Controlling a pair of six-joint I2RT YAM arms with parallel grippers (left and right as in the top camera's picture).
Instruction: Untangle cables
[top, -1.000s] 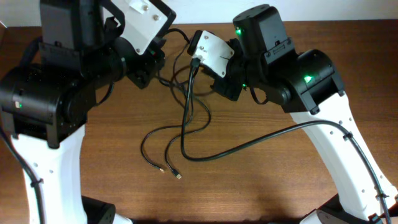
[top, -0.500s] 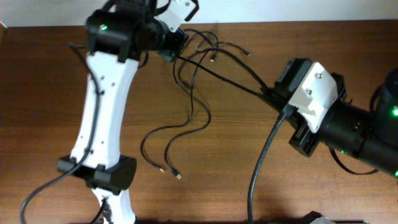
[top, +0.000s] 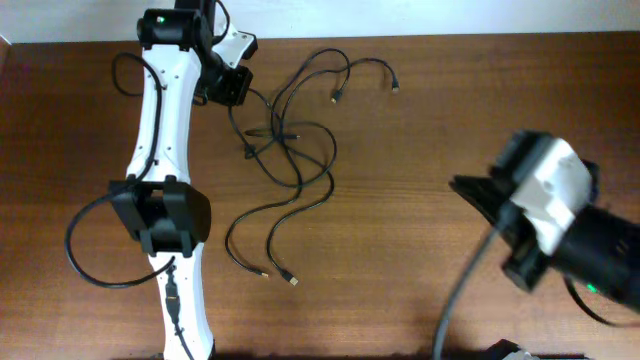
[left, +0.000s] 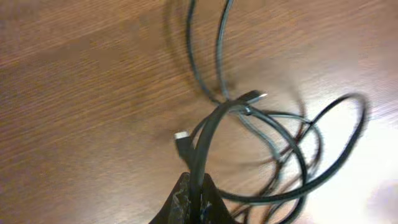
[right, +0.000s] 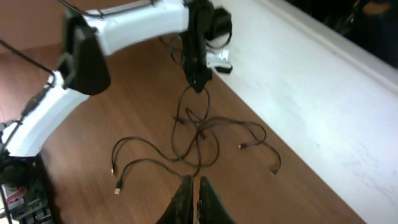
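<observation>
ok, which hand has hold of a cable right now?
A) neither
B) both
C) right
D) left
D: in the left wrist view the left hand is shut on one of the cables, pinched between its fingers. The right hand is shut with nothing in it, off to the side and apart from them.

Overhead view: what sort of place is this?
Probably a robotics lab or test bench: two white-and-black robot arms reach over a bare wooden table, with thin black cables laid out on it, seemingly for practice.
</observation>
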